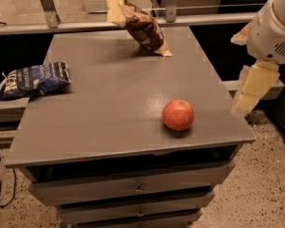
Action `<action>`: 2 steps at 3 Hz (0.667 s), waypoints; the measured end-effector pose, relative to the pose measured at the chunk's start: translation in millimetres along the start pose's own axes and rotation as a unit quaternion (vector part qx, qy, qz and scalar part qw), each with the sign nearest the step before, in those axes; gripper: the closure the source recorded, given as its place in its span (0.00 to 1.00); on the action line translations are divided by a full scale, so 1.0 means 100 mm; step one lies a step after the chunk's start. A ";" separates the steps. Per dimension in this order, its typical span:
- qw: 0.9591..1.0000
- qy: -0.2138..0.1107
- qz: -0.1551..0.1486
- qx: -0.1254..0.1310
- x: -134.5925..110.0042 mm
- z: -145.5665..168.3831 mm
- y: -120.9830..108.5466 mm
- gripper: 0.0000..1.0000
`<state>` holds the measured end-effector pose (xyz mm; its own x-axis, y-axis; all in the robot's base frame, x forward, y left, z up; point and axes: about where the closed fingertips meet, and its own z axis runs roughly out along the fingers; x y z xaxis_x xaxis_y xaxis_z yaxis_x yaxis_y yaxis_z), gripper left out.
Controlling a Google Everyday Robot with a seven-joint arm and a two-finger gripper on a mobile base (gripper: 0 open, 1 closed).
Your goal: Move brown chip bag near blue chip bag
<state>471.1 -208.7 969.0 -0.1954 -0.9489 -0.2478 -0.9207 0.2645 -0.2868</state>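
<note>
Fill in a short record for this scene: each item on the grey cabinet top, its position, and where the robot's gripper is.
surface: grey cabinet top, drawers below
brown chip bag: far edge, near the middle, propped up tilted
blue chip bag: left edge, lying down
apple: front right, red, standing alone
gripper: off the right edge, beside the top, touching none of the items
</note>
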 end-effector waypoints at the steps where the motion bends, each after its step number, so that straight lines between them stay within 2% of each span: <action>1: 0.999 -0.048 -0.010 0.024 -0.29 0.31 -0.48 0.00; 2: 0.993 -0.103 -0.023 0.047 -0.70 0.62 -1.00 0.00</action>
<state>597.6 -158.4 958.0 -0.0724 -0.9073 -0.4142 -0.8894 0.2466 -0.3849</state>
